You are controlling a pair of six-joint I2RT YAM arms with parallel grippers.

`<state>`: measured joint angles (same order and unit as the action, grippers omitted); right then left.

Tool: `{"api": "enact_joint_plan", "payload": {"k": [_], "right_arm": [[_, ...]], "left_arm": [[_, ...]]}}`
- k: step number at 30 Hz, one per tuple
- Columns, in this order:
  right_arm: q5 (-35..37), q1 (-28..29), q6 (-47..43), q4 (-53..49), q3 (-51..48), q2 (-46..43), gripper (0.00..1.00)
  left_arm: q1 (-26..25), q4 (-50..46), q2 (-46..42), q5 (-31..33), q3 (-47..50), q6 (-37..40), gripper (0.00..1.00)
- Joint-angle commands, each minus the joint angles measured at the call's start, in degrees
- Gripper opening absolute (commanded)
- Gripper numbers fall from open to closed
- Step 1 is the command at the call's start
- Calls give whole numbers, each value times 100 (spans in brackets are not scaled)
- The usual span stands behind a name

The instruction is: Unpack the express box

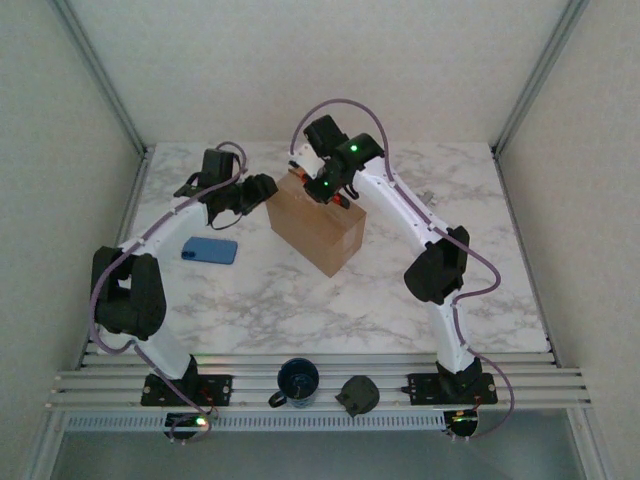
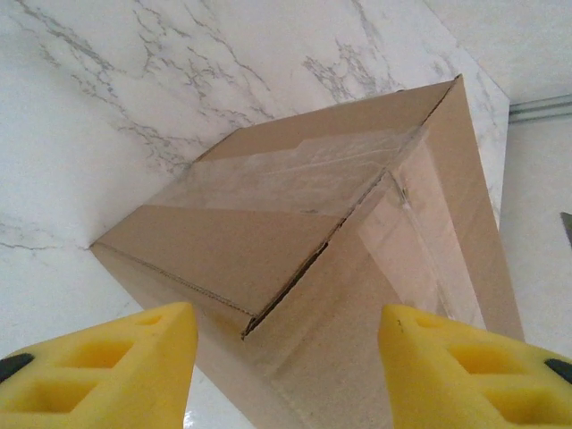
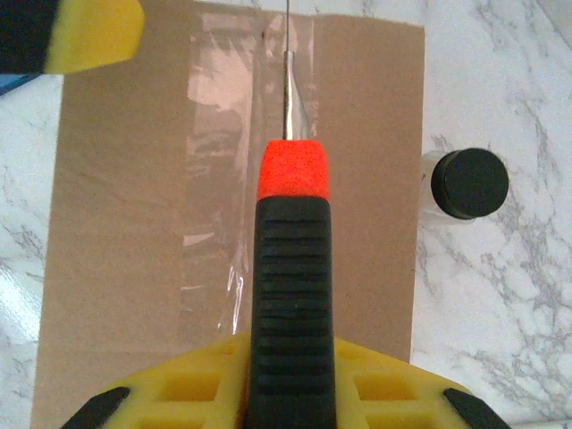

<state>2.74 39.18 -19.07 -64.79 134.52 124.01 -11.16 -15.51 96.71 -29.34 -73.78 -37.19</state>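
The express box (image 1: 318, 228), a brown carton with clear tape along its top seam, stands at the middle of the table. My right gripper (image 3: 289, 384) is shut on a knife (image 3: 290, 268) with a black ribbed handle and an orange collar. Its thin blade (image 3: 292, 89) points along the taped seam on the box top (image 3: 125, 223). My left gripper (image 2: 286, 366) is open, its yellow fingers (image 2: 98, 366) spread wide just short of the box's end corner (image 2: 295, 295), where a flap edge gapes slightly. From above, the left gripper (image 1: 262, 190) sits by the box's far left corner.
A blue phone (image 1: 210, 250) lies on the marble left of the box. A small clear jar with a black cap (image 3: 468, 183) stands right of the box. A dark cup (image 1: 298, 380) and a black object (image 1: 357, 395) rest on the front rail between the arm bases.
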Motion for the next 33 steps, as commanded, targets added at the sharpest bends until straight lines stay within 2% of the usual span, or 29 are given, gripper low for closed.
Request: {"api": "enact_joint_plan", "payload": {"k": [1, 7, 15, 21, 33], "right_arm": [[-141, 86, -184, -176, 329, 184, 0], [-22, 108, -186, -293, 527, 419, 0], [84, 116, -150, -306, 557, 485, 0], [92, 116, -126, -297, 531, 537, 0], [246, 134, -235, -483, 548, 563, 0]], "left_arm": [[-6, 95, 30, 68, 100, -139, 55], [-4, 226, 71, 61, 238, -216, 55], [-34, 288, -112, -78, 514, -526, 60], [-145, 570, -236, -334, 767, -769, 60], [-149, 419, -65, -31, 734, -732, 59]]}}
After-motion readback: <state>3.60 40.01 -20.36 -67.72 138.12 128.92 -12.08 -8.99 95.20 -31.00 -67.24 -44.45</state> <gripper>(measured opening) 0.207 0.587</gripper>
